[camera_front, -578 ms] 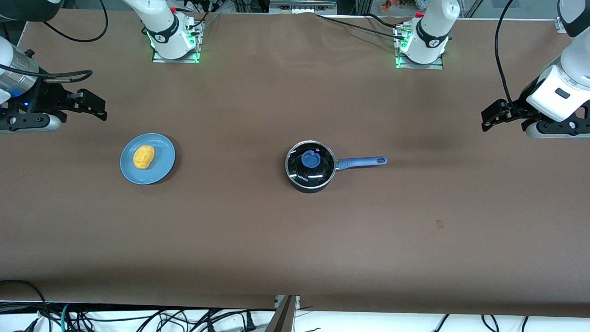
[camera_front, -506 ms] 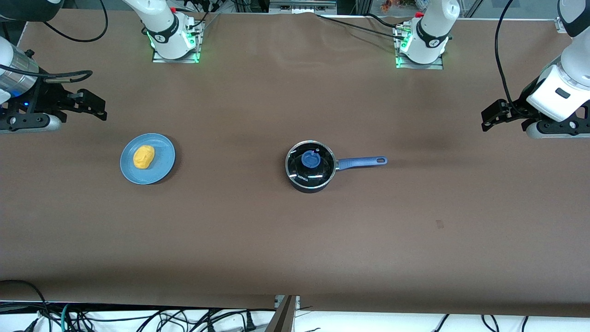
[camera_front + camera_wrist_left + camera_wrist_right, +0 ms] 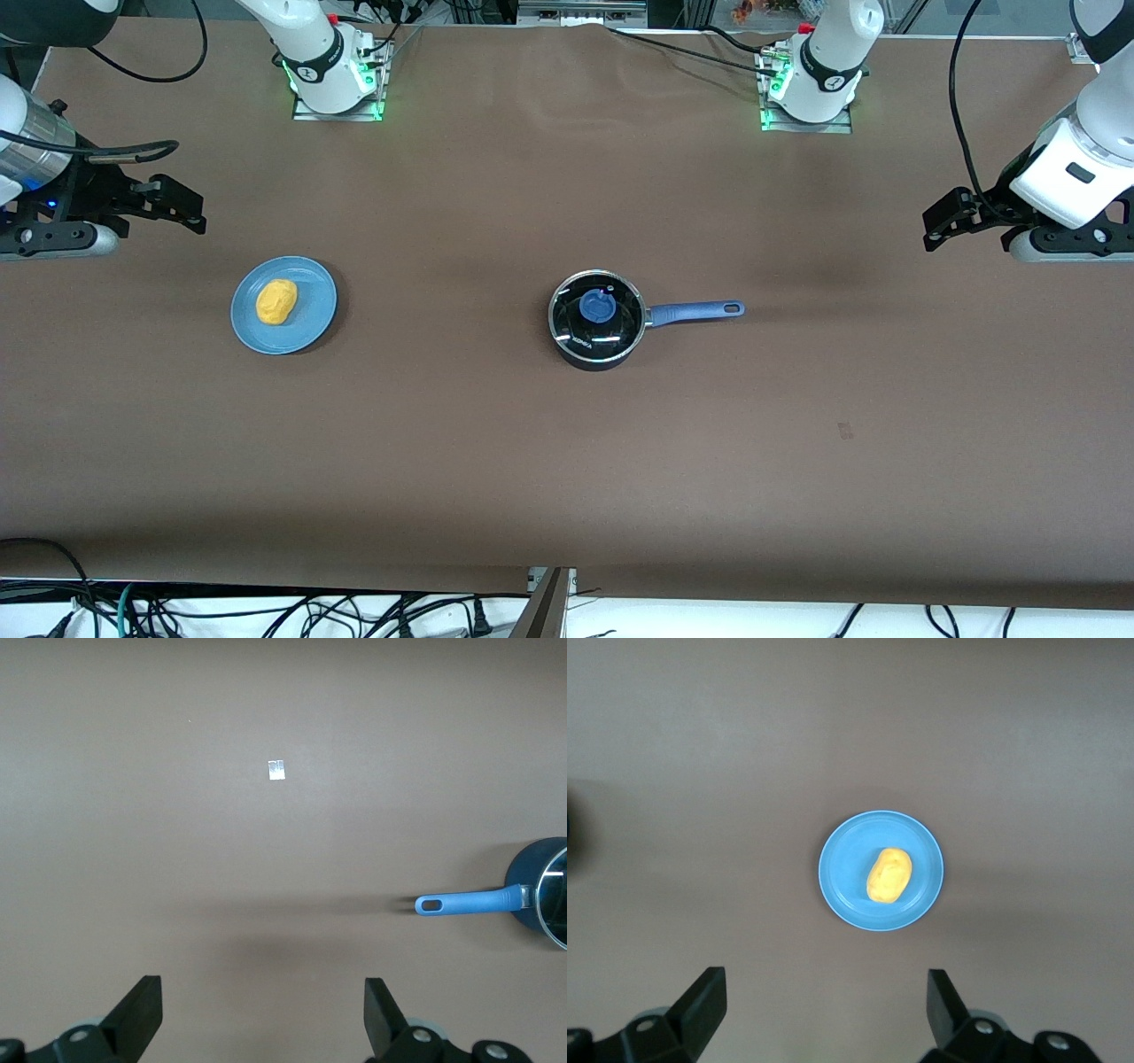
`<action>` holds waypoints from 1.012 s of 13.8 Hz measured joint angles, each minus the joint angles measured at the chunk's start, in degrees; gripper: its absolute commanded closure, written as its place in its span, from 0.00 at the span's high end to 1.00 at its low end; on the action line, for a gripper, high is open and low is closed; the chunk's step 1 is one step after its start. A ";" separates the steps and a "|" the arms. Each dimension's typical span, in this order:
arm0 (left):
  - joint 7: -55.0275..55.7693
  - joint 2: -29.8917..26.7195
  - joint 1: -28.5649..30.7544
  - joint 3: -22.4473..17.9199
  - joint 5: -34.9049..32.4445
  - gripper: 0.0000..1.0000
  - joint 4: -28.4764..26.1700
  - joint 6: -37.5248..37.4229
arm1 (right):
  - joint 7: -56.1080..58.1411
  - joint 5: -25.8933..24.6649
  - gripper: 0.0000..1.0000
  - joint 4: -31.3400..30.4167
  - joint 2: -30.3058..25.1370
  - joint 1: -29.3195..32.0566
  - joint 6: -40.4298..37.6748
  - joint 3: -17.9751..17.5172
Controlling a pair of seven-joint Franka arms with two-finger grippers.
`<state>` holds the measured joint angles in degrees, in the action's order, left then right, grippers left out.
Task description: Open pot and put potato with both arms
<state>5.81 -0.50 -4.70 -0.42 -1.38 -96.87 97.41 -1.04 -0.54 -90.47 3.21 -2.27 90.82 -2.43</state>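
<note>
Front view: the pot (image 3: pixel 595 321) sits mid-desk w/ the glass lid (image 3: pixel 597 317) on it, blue knob (image 3: pixel 597 307) up, so nothing is open yet. Its blue handle (image 3: pixel 695 311) points toward the left arm's end of the desk, probably so that arm can steady it or reach the knob. The potato (image 3: pixel 275 301) lies on a light-blue plate (image 3: pixel 306 332) toward the right arm's end, well apart from the pot; looks like one item staged per arm. Left tool (image 3: pixel 941 221) hangs over bare desk at its own end, well apart from the handle tip, fingers spread, empty. Right tool (image 3: pixel 177 206) hangs over bare desk at its end, near the plate but not over it, also spread and empty.

Left wrist view: left tool (image 3: pixel 264 1017) fingers wide apart, nothing between them, only brown desk (image 3: pixel 177 815) underneath. Pot handle (image 3: pixel 469 902) and a slice of the pot (image 3: pixel 540 895) show off to one side, well apart from the tool. A small pale mark (image 3: pixel 276 770) on the desk.

Right wrist view: right tool (image 3: pixel 824 1010) fingers wide apart, empty. Plate (image 3: pixel 842 877) w/ potato (image 3: pixel 889 875) lies ahead of the fingers, near but not between them, roughly lined up w/ the gap, a fair setup for a pick.

Judgement: task at start. Lid has to come off before the potato goes in.
</note>
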 measured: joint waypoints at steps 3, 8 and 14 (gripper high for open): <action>0.49 0.00 -0.01 0.30 0.03 1.00 0.01 -0.25 | 0.00 0.00 1.00 0.24 0.12 0.02 0.00 0.01; 0.54 0.00 0.07 0.30 0.03 1.00 0.05 -0.29 | 0.00 0.00 1.00 0.48 0.17 0.02 0.00 0.01; 0.68 0.00 0.07 0.32 0.05 1.00 0.05 -0.51 | 0.00 0.00 1.00 0.48 0.18 0.02 0.00 0.01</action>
<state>6.49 -0.50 -4.63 -0.10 -1.32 -96.82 96.90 -1.04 -0.54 -89.99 3.39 -2.24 90.82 -2.42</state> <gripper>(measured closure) 0.000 0.000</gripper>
